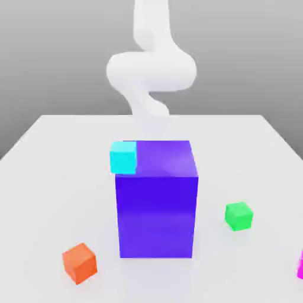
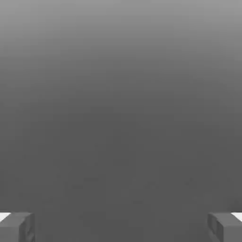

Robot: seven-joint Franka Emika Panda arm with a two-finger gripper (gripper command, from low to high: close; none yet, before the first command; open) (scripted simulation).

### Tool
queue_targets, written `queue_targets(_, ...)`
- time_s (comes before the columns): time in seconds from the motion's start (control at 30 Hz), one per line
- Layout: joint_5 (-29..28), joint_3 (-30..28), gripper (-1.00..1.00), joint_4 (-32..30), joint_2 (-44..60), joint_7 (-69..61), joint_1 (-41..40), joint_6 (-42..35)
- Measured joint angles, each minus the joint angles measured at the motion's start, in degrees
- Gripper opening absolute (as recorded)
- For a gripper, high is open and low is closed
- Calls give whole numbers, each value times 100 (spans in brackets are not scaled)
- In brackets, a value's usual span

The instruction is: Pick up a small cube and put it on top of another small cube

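Observation:
The small magenta-pink cube (image 1: 300,267) lies at the exterior view's right edge, near the front of the table and cut off by the frame. Other small cubes lie around it: a green cube (image 1: 238,215) on the right, an orange cube (image 1: 79,262) at the front left and a cyan cube (image 1: 123,157) on top of the big block's left corner. My white arm (image 1: 151,71) rises behind the big block. In the hand view my gripper (image 2: 121,228) is open. Its fingertips (image 2: 17,227) stand far apart, with nothing between them and only plain grey beyond.
A big blue-purple block (image 1: 156,201) stands tall in the middle of the white table (image 1: 53,189) and hides what is behind it. The table's far edge runs just behind the block, and the arm's base is there.

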Motion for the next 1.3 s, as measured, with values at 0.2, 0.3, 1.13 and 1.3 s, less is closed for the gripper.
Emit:
queue_targets(0.2, -256, 441, 0, 61, 1277, -251, 250, 335)
queue_targets(0.3, -399, 655, 0, 92, 1899, -363, 378, 497)
queue_targets(1.13, -1795, 1412, 0, 483, 7087, -897, 2019, 2176)
queue_targets(1.3, -1871, 1334, -100, 521, 7240, -843, 2083, 2286)
